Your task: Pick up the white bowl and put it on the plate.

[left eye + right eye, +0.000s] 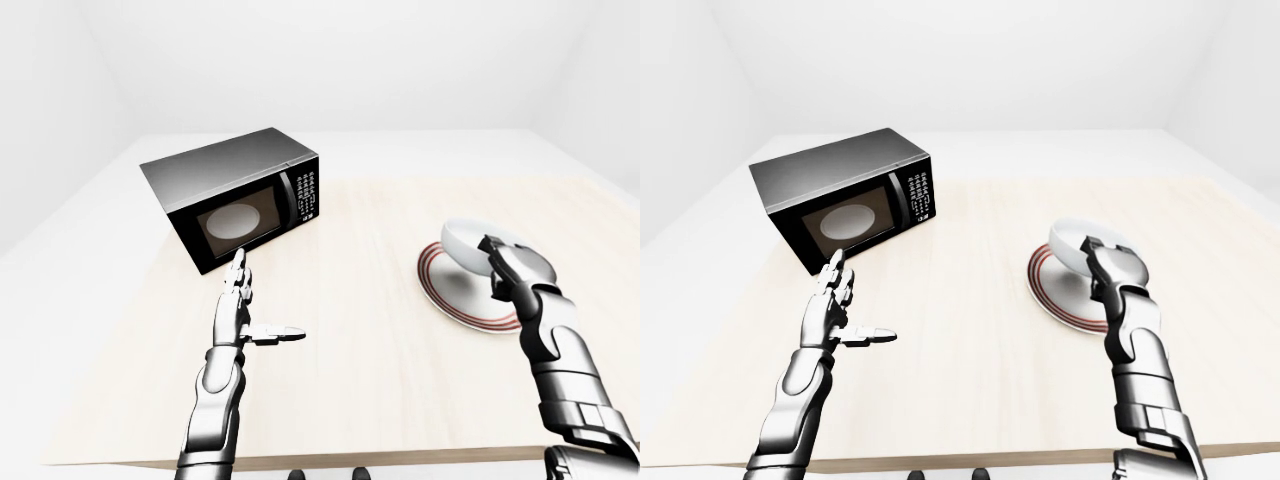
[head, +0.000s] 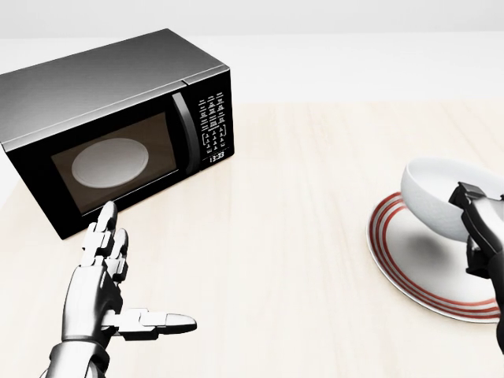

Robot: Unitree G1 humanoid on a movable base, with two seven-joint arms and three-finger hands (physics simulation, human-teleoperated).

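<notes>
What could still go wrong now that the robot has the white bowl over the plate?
The white bowl hangs tilted in the right hand, above the plate; released like this, it might tip or roll off. The hand grips only one edge, so the bowl could slip.

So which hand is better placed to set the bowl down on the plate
Right. The right hand already grips the white bowl above the plate; the left hand is open near the microwave.

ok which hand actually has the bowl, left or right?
The right hand: its fingers close on the white bowl's rim, holding it tilted over the red-ringed plate. The left hand is open and empty, below the microwave.
</notes>
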